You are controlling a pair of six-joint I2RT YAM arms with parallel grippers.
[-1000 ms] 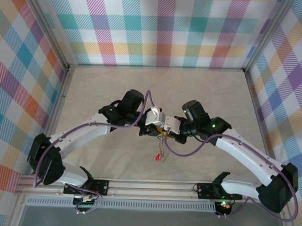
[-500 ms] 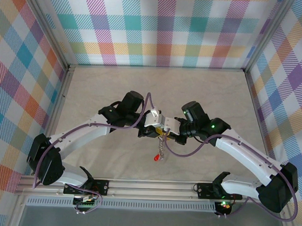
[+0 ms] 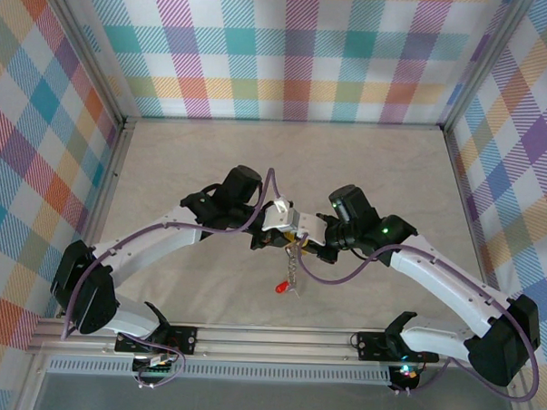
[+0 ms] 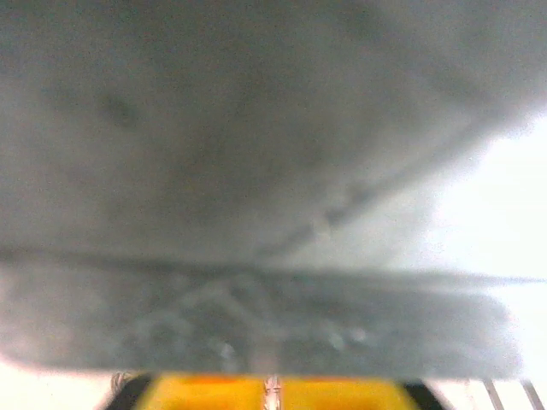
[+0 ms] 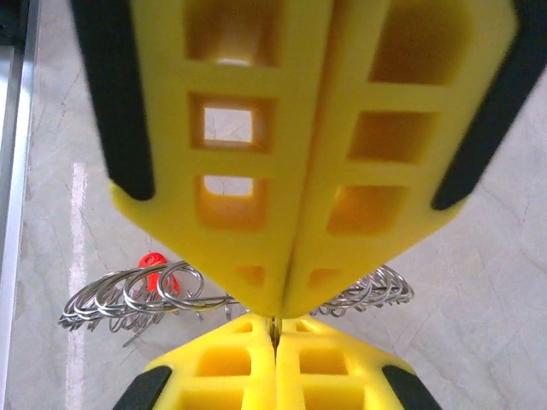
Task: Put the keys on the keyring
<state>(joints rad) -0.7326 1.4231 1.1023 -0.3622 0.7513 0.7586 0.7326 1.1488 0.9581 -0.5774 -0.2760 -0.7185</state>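
Now, top view: left hand has edged in and narrowed against right hand; keyring dangles between them, red key lowest. Left wrist: too blurred to read. Right wrist: right hand is clamped on the keyring coil. Left hand's fingers are together tip-to-tip above, on what is unclear; likely a handover or threading grip.

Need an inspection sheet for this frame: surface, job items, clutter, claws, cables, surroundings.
Surface: beige marbled table.
Job's things: keyring, coiled wire loops, held off the table where the claw tips meet; red key shows among the loops; other keys not made out.
Clutter: nothing seen.
Claws: right claw shut on the keyring; left claw tip to tip with it, fingers together, what it pinches is unclear.
Cables: purple cables along both arms, one looping under the right wrist.
Surroundings: plaid walls, metal rail at the near edge.
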